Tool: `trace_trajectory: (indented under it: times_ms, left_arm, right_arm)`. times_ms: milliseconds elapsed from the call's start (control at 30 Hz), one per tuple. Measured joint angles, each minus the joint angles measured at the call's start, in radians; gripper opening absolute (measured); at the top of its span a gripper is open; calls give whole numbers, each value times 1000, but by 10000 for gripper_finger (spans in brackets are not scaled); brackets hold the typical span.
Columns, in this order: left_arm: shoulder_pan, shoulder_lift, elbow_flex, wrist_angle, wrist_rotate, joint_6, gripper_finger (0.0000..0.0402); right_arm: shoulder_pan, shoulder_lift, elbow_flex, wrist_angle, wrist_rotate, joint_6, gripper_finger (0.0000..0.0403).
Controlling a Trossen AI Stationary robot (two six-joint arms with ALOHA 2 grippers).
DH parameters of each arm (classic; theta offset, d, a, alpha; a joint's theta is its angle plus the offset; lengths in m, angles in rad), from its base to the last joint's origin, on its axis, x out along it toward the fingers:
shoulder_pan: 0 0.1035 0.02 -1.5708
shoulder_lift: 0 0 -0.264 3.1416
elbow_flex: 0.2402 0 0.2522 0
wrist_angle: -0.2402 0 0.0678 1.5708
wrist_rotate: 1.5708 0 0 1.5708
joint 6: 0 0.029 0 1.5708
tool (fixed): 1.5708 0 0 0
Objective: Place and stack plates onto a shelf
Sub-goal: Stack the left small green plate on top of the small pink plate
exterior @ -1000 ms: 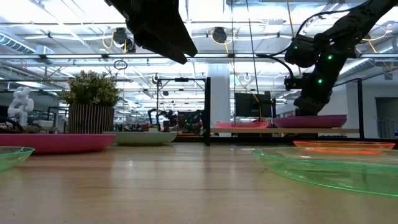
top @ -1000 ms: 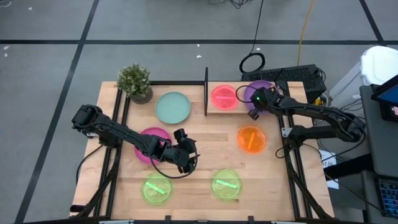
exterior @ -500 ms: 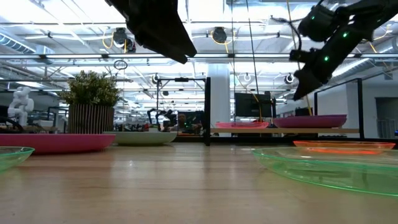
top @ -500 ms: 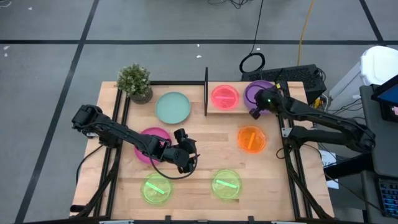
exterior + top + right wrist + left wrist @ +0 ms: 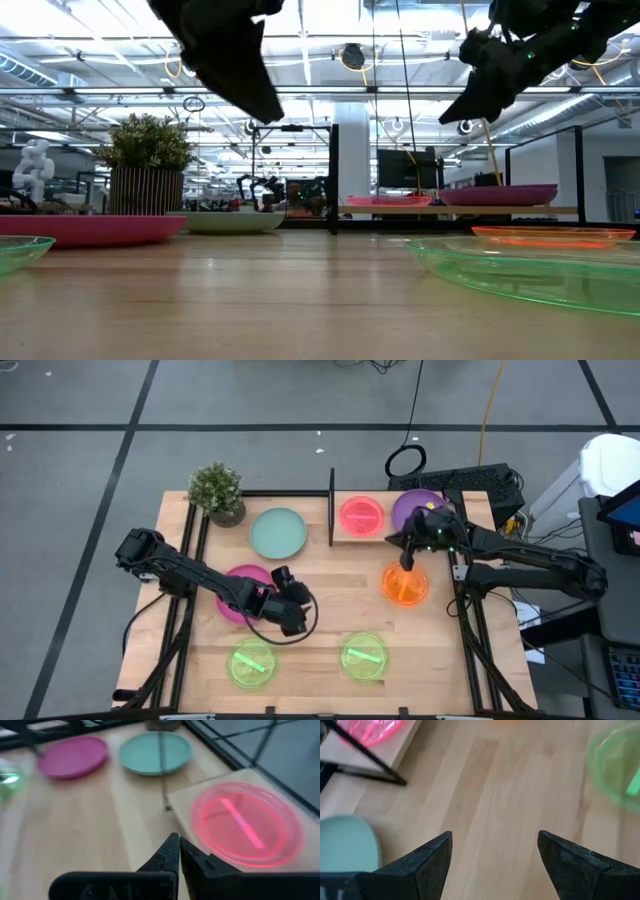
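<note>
Right tool (image 5: 404, 553) — fingers pressed together, empty — hangs beside the shelf (image 5: 345, 538); left tool (image 5: 298, 610) spread.

We see the magenta plate (image 5: 243, 586) partly hidden under the left arm, and the right green plate (image 5: 540, 268) cut off in the low view.

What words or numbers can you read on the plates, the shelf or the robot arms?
None: no readable words, labels, brands or numbers.
The pink plate, the orange plate and the two green plates each show only a bright streak, not writing.
The shelf and the plant pot look plain.
The room beyond the table is too blurred to read.
</note>
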Motion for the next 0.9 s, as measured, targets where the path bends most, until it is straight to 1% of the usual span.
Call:
trace_trajectory:
  times_ms: [100,333,400,533,667,767,900]
  left_arm:
    - [-9,0,0,-60,16,-53,298]
    - [-68,0,0,-132,129,-138,298]
    - [-101,0,0,-140,147,-161,298]
    - [-183,0,0,-142,187,-195,298]
    - [-271,0,0,-144,231,-233,298]
    - [-327,0,0,-165,285,-328,298]
    - [-390,0,0,-224,322,-524,298]
  right_arm:
    - [31,0,0,17,-32,12,0]
    - [101,0,-6,38,-97,12,0]
    - [117,0,-29,84,-134,12,0]
    - [144,0,-94,240,-213,12,0]
    - [157,0,-135,343,-214,12,0]
    - [157,0,-137,369,-214,8,0]
    - [157,0,-137,376,-212,-12,0]
